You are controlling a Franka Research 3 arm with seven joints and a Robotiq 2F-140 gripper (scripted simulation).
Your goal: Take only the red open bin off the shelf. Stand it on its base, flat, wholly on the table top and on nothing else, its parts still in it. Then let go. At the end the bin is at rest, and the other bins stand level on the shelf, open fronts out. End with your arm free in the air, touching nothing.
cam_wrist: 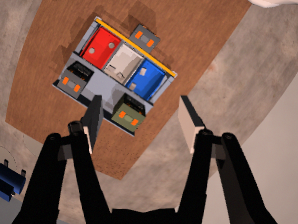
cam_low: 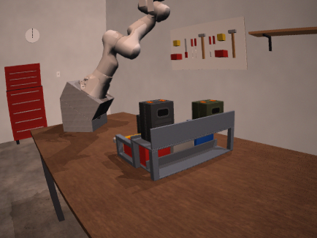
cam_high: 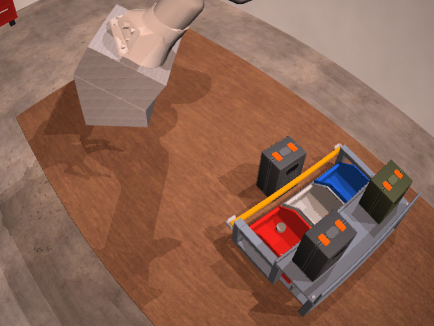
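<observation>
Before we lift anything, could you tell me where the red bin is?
In the top view, the red bin sits at the shelf's left end, beside the white bin.

- We see plain walls of grey-beige colour, which meet in a corner.
- On one wall we find a round clock, and below it, to the side, a small pale wall plate.
- We notice a red drawer cabinet standing near the wall.
- A pale tool board carries two hammers, other tools and some red and yellow blocks.
- Beside it we see a wooden wall shelf on a dark bracket.
- Under us is a mottled grey floor.
- We have soft, warm and rather dim light.
</observation>
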